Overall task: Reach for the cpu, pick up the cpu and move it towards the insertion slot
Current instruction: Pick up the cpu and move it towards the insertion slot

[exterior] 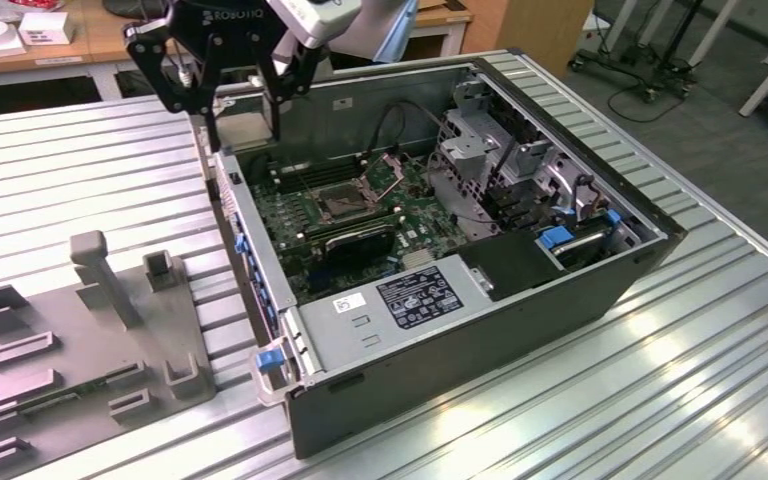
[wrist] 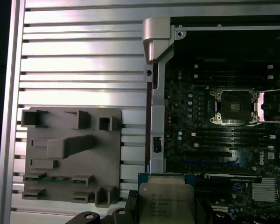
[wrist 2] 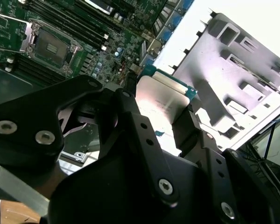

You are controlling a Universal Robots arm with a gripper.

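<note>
On the exterior view's left, a grey fixture plate (exterior: 84,380) with little blocks sits on the ribbed metal table (exterior: 77,170). Next to it, toward the exterior view's right, stands the open computer case (exterior: 491,330) with the green motherboard (exterior: 337,215) inside. The black gripper (exterior: 231,120) hangs up high, above the left wall of the case. In both wrist views it has the cpu (wrist: 166,201) in its grip, with its fingers (wrist 2: 184,130) closed in on two opposite edges, so the jaws are open just as wide as the chip. The cpu (wrist 2: 161,100) is in the air, not on the plate and not in the socket. The insertion slot (wrist: 234,106) lies well apart from it, out on the board, with its dark middle and shiny frame open. The chip looks small, flat, stiff and light. Its metal face looks smooth, so it could slip. The underside is probably easy to hurt, so the edges seem the safe place to hold it, as the gripper does now.
</note>
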